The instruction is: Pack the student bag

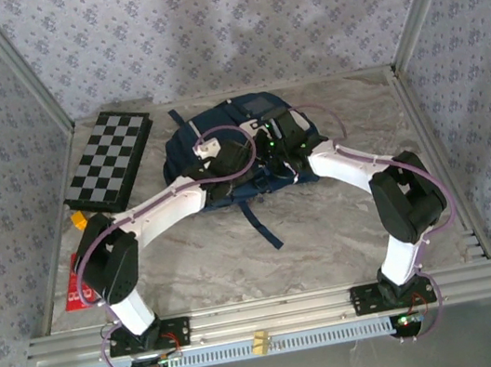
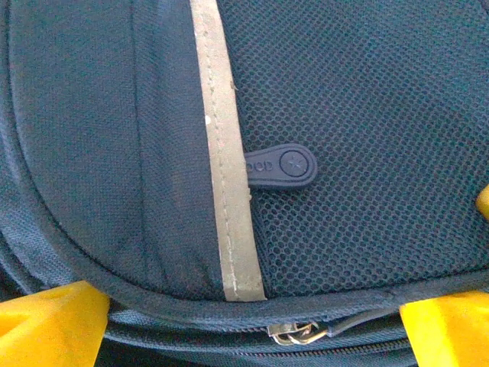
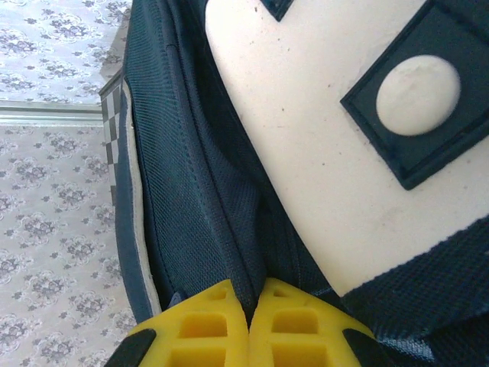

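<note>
The student bag (image 1: pixel 245 122), navy blue, lies at the back middle of the table. Both arms reach onto it. My left gripper (image 2: pixel 248 321) is open, and its yellow fingers (image 2: pixel 50 325) stand wide apart on either side of a metal zipper slider (image 2: pixel 294 331) on the bag's seam. Above that, a white stripe (image 2: pixel 225 176) and a navy rubber pull tab (image 2: pixel 283 164) lie on mesh fabric. My right gripper (image 3: pixel 250 302) is shut on a fold of the bag's navy fabric just below the white patch (image 3: pixel 321 153).
A folded black-and-white chessboard (image 1: pixel 109 159) lies to the left of the bag. A red flat item (image 1: pixel 75 282) and a small orange object (image 1: pixel 77 221) sit at the table's left edge. A dark strap (image 1: pixel 260 223) trails from the bag toward the front.
</note>
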`<state>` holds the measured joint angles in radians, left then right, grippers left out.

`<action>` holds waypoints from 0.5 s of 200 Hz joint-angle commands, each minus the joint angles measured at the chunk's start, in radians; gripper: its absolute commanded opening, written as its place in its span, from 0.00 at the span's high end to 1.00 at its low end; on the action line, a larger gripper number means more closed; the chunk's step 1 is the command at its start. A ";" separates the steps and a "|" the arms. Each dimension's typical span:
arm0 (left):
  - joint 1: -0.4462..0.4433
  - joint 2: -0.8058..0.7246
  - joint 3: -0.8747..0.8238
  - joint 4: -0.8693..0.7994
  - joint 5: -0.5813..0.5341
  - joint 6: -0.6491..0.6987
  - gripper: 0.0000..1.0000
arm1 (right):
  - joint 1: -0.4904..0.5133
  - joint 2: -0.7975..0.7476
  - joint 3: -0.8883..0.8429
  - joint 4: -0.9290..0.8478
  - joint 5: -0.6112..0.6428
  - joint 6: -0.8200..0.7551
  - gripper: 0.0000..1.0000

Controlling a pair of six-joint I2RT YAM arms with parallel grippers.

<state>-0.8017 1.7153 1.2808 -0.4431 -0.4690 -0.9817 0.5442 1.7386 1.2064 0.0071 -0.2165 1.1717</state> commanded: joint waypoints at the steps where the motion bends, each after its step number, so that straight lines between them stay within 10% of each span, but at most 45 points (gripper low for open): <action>1: 0.021 -0.039 -0.032 -0.027 -0.103 -0.054 0.13 | 0.006 -0.047 0.019 0.060 -0.010 0.002 1.00; 100: 0.048 -0.096 -0.045 -0.054 -0.008 -0.046 0.56 | 0.008 -0.035 0.037 0.057 -0.014 -0.007 1.00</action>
<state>-0.7856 1.6268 1.2175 -0.4503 -0.4557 -1.0222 0.5571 1.7386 1.2068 0.0185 -0.2249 1.1713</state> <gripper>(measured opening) 0.484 0.053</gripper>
